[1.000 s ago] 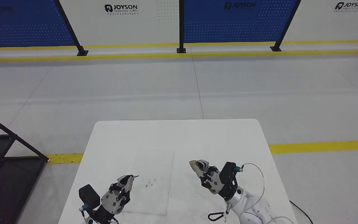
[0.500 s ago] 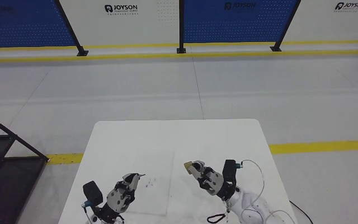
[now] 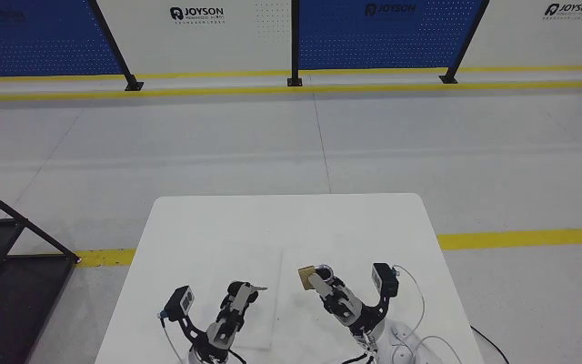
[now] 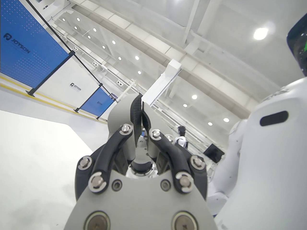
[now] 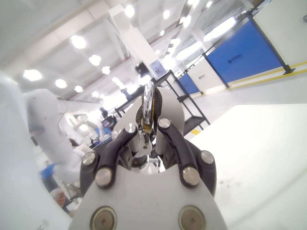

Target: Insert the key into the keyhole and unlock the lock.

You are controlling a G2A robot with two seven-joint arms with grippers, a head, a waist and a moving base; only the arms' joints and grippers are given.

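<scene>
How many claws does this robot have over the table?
2. The left gripper is over the table's near part, shut on a small key; the right gripper is beside it, apart, shut on a brass lock.

The small silver metal key (image 3: 259, 288) juts from the left gripper (image 3: 249, 291) near the table's 6 o'clock edge, tip pointing to 3 o'clock. At 3 o'clock from it, near but apart, the squat brass padlock (image 3: 307, 276) sits clamped in the right gripper (image 3: 318, 278) (its brass body stands clear of the fingers).
</scene>
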